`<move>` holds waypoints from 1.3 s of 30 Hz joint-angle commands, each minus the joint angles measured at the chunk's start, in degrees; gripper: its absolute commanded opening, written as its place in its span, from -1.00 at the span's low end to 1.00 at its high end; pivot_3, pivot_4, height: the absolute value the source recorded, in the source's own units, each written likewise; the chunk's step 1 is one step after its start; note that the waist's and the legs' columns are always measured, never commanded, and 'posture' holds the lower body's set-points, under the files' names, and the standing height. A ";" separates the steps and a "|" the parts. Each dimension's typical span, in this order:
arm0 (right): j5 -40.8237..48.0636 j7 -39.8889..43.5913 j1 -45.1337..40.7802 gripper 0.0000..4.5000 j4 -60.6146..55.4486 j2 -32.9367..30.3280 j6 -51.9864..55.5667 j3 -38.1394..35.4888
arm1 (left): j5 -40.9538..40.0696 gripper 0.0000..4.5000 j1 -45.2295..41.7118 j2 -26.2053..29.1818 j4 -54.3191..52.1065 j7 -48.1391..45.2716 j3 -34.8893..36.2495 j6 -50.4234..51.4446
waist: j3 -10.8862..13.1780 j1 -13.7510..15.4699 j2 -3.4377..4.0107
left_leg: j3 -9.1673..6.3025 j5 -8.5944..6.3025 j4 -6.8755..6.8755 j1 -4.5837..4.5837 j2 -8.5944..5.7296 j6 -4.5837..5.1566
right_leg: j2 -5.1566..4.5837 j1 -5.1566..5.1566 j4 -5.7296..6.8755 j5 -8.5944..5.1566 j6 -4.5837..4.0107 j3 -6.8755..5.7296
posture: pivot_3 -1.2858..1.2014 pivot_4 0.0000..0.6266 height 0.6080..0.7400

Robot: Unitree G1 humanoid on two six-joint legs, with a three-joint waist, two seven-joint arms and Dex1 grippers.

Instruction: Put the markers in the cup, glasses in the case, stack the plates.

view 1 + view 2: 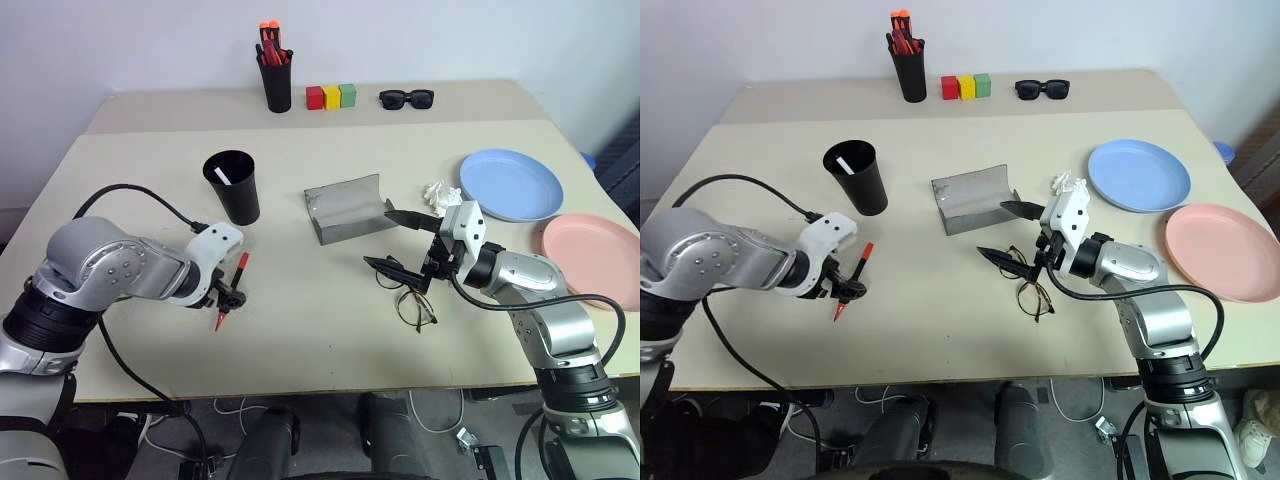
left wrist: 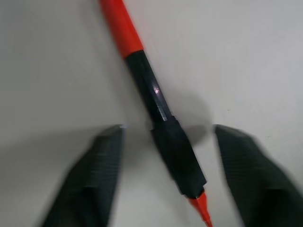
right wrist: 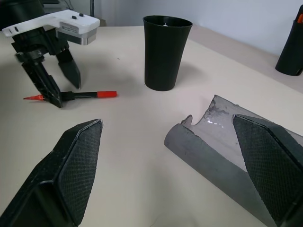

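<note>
red marker [image 1: 232,288] lies on the table [image 1: 300,340], near-left, with the left gripper [image 1: 229,297] straddling its black end, fingers wide apart, not gripping. white marker [image 1: 222,177] stands in the cup [image 1: 232,187], far of it. right gripper [image 1: 403,243] hangs wide open above the glasses [image 1: 408,296], near the open case [image 1: 347,207]. blue plate [image 1: 511,184] and pink plate [image 1: 598,257] sit unstacked, right.

left gripper [image 1: 843,291] astride red marker [image 1: 853,279] | white marker [image 1: 844,164] in cup [image 1: 857,180] | glasses [image 1: 1029,283] beside case [image 1: 974,199]
</note>
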 commanded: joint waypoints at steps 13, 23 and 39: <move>0.45 -0.24 -0.37 1.00 -1.90 0.03 -0.51 -0.53 | -11.83 0.75 4.73 -1.09 -0.25 4.88 9.01 1.52 | 0.00 -0.01 0.00 | -0.01 0.00 0.00 -0.01 0.04 0.00 | -0.01 -0.03 0.01 0.00 0.00 0.00 | 0.03 -0.52 1.00; 0.03 -0.14 -0.69 1.00 -1.56 0.08 -0.88 -0.32 | -25.91 -0.27 9.75 -4.10 1.69 20.55 12.45 1.52 | -0.01 0.06 0.01 | -0.01 0.00 0.00 0.03 0.04 -0.01 | -0.02 -0.02 0.04 0.01 0.00 0.01 | 0.03 -0.52 1.00; 1.93 1.06 -0.46 1.00 -0.87 -1.14 -0.21 -2.80 | -5.69 -0.99 2.58 -11.68 -4.06 13.19 14.01 -22.62 | -0.01 0.27 0.01 | -0.01 0.12 0.04 -0.01 -0.01 -0.22 | -0.02 0.01 0.02 0.02 -0.03 0.00 | 0.03 -0.52 1.00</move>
